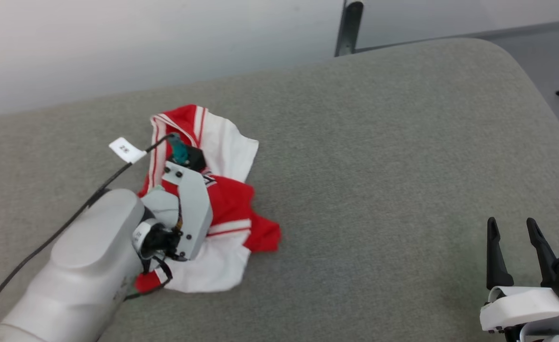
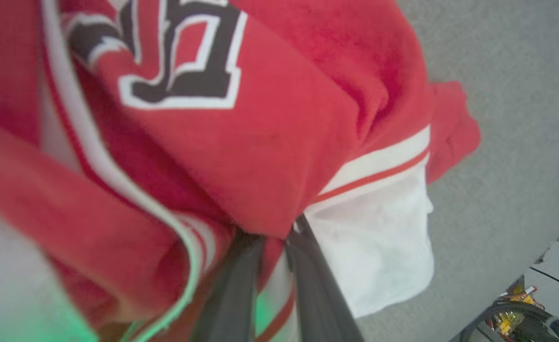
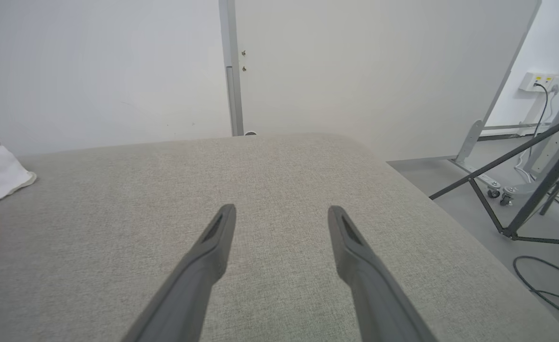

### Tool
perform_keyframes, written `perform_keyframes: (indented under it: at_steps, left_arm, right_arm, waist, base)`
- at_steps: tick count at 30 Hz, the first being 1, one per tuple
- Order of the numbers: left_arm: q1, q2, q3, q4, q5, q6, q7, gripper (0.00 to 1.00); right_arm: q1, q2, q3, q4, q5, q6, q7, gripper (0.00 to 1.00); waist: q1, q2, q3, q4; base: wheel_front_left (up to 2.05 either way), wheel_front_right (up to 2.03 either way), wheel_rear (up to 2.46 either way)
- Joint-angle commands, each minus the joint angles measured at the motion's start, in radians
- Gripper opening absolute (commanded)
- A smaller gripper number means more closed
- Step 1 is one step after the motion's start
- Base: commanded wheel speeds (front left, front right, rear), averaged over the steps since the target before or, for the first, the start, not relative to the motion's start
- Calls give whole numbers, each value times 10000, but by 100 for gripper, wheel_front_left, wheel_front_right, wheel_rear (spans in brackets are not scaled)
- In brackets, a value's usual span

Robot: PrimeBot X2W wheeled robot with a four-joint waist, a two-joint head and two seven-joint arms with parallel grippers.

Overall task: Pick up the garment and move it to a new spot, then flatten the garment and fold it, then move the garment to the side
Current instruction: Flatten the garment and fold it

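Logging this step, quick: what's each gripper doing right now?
Left gripper: closed on a fold of the jersey.
Right gripper: open, holding nothing.

Unreadable: garment point(image 2: 308, 118) lettering point(image 2: 179, 90), cable tag point(image 1: 126, 149)

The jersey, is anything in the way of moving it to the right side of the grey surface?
Nothing visible. The grey surface right of the garment lies bare up to the right gripper, open at the lower right, apart from the cloth. The left gripper pinches a red fold.
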Motion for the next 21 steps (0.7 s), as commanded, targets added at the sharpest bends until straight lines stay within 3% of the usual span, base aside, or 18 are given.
perform_keyframes:
  at_steps: [1,10,14,18,19,21]
  left_arm:
    - [152,97,-66,-350,-211,-39,151,0]
    - [772,1099,-439,-3195,-612,164,1353,0]
    - [1107,1357,-451,-3174,-509,352,1214,0]
    - [1357,1274,-486,-2594,-479,267,732,0]
    - [1355,1259,-497,-2463,-408,244,549,16]
    - [1410,1177,-465,-2127,-368,258,235,68]
  right_arm:
    - [168,19,-10,17,-49,31,-9,100]
    - [125,21,-102,8,-104,31,-9,100]
    - [31,21,-42,35,-29,31,-9,100]
    - [-55,19,29,85,52,31,-9,100]
    - [-49,21,31,85,63,31,-9,100]
    - [8,18,13,109,71,31,-9,100]
  waist:
    - [0,0,-211,273]
    - [0,0,-286,531]
    - [0,0,-230,535]
    - [0,0,-206,510]
    - [0,0,-215,519]
    - [0,0,-280,547]
  base:
    - [0,0,0]
    - [0,0,0]
    - [0,0,0]
    - [0,0,0]
    - [0,0,0]
    - [0,0,0]
